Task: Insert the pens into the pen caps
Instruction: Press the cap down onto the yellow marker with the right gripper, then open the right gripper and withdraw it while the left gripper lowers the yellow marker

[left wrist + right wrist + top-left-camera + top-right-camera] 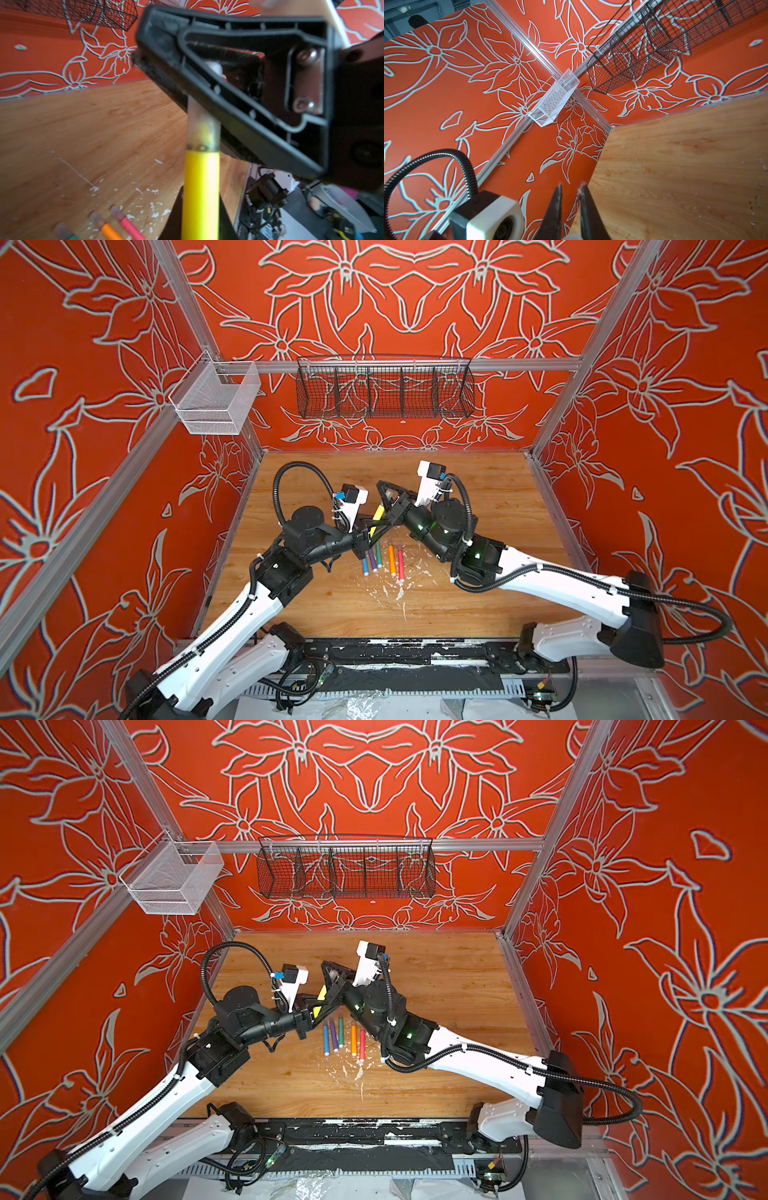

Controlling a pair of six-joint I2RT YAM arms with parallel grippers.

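Yellow is showing through the clear cap [203,128], which is sitting over the tip of the pen [200,172] that the left gripper [200,207] is clamping low on the barrel. The pen's long axis is running straight out ahead of that gripper, and the cap is lying at its far end, in line with it, pinched in the closed jaws of the right gripper [570,188] crossing from the side. Any last seating push is probably going along that shared axis, the right arm being nearer the cap. Five other pens [382,558] are lying on the table [478,497] below both grippers.
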